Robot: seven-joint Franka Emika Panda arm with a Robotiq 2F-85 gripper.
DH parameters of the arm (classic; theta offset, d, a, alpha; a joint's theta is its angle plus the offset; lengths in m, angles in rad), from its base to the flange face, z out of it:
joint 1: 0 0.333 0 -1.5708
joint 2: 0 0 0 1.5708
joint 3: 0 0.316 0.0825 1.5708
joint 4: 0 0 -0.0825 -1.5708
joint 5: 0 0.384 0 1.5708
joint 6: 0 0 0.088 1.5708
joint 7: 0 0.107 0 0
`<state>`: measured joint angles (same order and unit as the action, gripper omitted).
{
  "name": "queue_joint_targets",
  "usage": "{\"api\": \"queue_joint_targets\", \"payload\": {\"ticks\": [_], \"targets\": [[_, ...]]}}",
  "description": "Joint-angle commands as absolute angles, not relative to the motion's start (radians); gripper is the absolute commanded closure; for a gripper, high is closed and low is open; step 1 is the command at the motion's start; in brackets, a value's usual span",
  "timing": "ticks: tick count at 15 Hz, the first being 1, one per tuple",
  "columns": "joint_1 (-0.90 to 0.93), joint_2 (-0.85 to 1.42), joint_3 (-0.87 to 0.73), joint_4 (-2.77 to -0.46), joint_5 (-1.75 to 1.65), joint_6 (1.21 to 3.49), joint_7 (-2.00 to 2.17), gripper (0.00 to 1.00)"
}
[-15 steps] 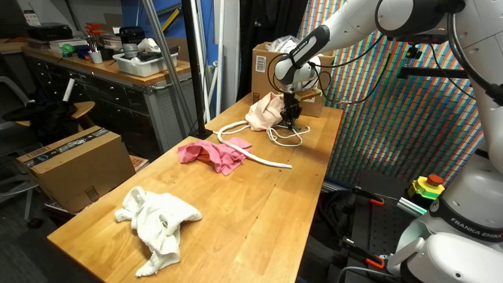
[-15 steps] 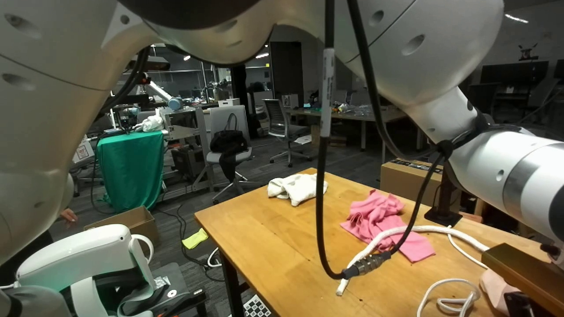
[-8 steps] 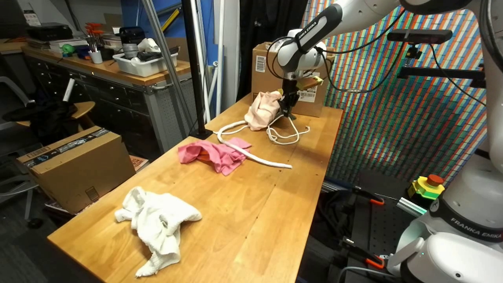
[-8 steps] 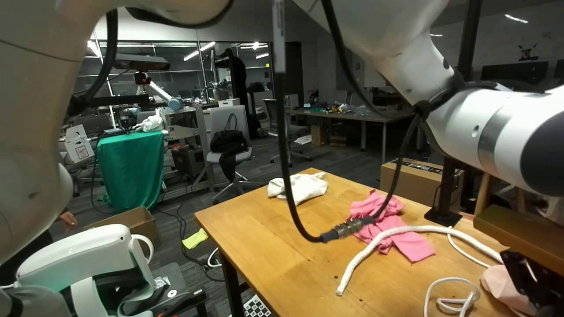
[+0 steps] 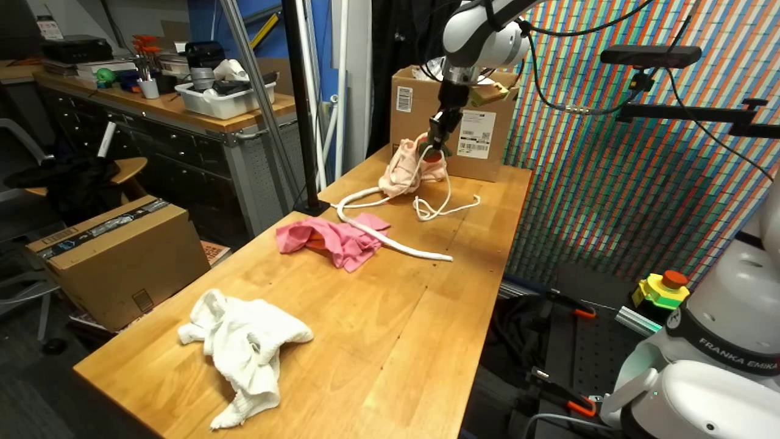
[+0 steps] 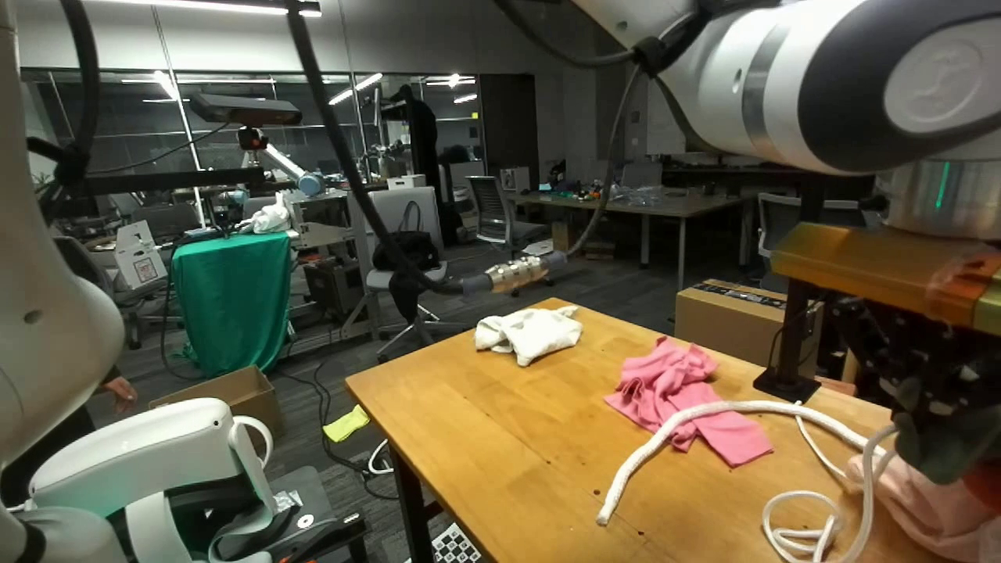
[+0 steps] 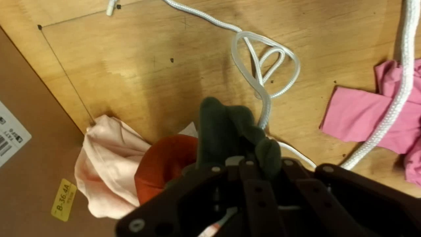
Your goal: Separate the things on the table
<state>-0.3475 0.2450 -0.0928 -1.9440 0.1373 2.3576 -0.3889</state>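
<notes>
The sorting looks about half done. The white cloth (image 5: 244,347) lies by itself at one end of the bench (image 5: 365,329), well apart from the rest. The magenta-pink cloth (image 5: 338,244) is also apart from it but not yet on its own: the thick white rope (image 7: 407,65) lies across it, and an orange patch (image 5: 315,242) shows among its folds; whether that is a separate item cannot be told.

Most of what is left sits at the far end. There the pincer (image 5: 437,145) hangs above the bench, closed on dark green fabric (image 7: 217,131). Just beside that fabric the red-orange round thing (image 7: 164,164) shows against the peach cloth (image 7: 111,171); the green and red may be one plush item, but any join is hidden. The thin white cord (image 7: 267,108) loops from the wooden top up to the green fabric; it is unclear whether it is pinched as well.

A cardboard box (image 5: 414,122) stands right behind the peach cloth, and a black pole (image 5: 306,122) rises beside the pink one. The cord is the likeliest snag: carrying the green fabric off could drag cord and peach cloth along.
</notes>
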Motion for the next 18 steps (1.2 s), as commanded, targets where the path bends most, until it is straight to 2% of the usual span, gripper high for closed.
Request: {"api": "queue_joint_targets", "payload": {"ticks": [1,10,18], "targets": [[-0.315,0.109,-0.092,-2.034,0.184,2.373,-0.470,0.93],[-0.155,-0.028,-0.073,-2.102,0.176,2.363,-0.553,0.94],[-0.036,0.017,-0.017,-2.113,0.233,2.278,-0.730,0.94]]}}
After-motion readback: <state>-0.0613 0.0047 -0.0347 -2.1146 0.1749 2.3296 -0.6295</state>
